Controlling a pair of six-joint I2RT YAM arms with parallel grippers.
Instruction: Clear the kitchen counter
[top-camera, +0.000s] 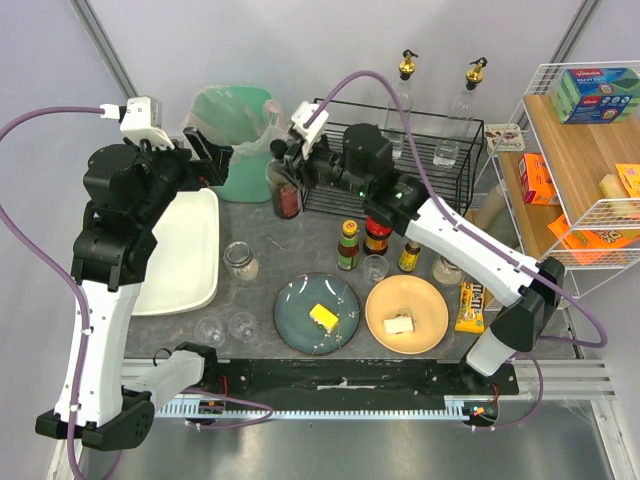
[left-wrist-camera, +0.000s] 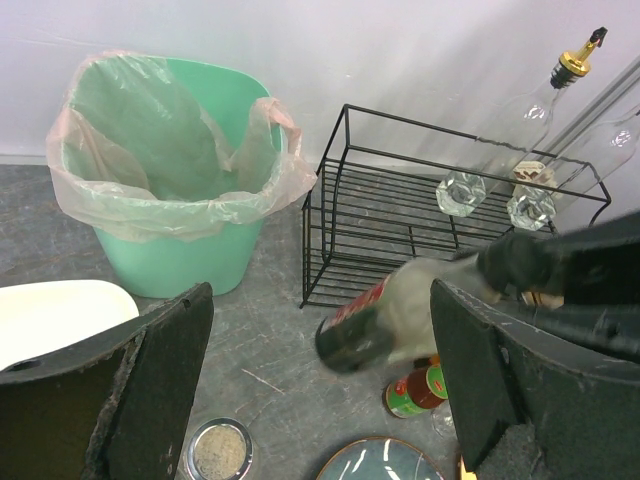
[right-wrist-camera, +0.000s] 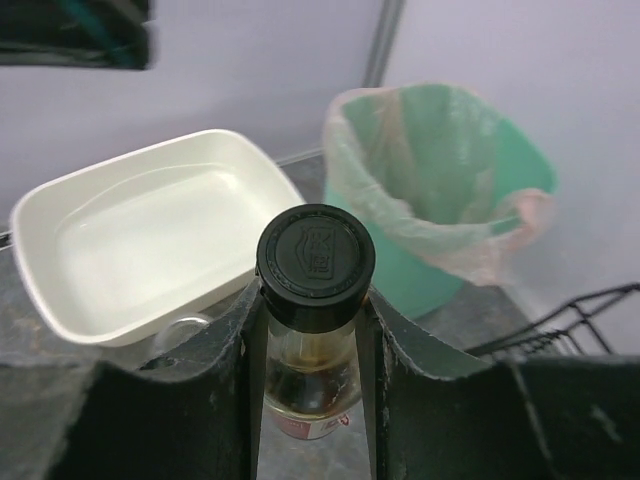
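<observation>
— Looking down from above, we see the kitchen counter (top-camera: 300, 245), dark grey and mottled, stretching across the middle between the arm bases and the back wall. What do we make of the right gripper (right-wrist-camera: 315, 335)?

— We see it clamped on a sauce bottle (right-wrist-camera: 315, 255), one finger on each side just below the black cap. From overhead, the bottle is at the near left corner of the black wire rack (top-camera: 400, 150), just beside the green bin (top-camera: 235, 140). Its base is clear of the counter.

— And the left gripper (left-wrist-camera: 322, 300)?

— We find its jaws wide apart with nothing between them, near the bin, which has a plastic liner (left-wrist-camera: 150, 200). The white tub (top-camera: 180, 250) lies on the counter's left side.

— What else do we count on the counter?

— We count a blue plate (top-camera: 300, 330) bearing a yellow piece (top-camera: 322, 317), just beside a tan plate (top-camera: 425, 330) bearing a pale piece (top-camera: 398, 324). Three small sauce bottles (top-camera: 348, 245) stand behind the plates. A small jar (top-camera: 239, 260) stands beside the tub, and two small glasses (top-camera: 242, 323) are near the front edge. A candy packet (top-camera: 471, 305) lies right of the tan plate. Two glass bottles (top-camera: 405, 100) with gold pourers stand at the back of the rack; we cannot tell whether they are inside it or behind it.
</observation>
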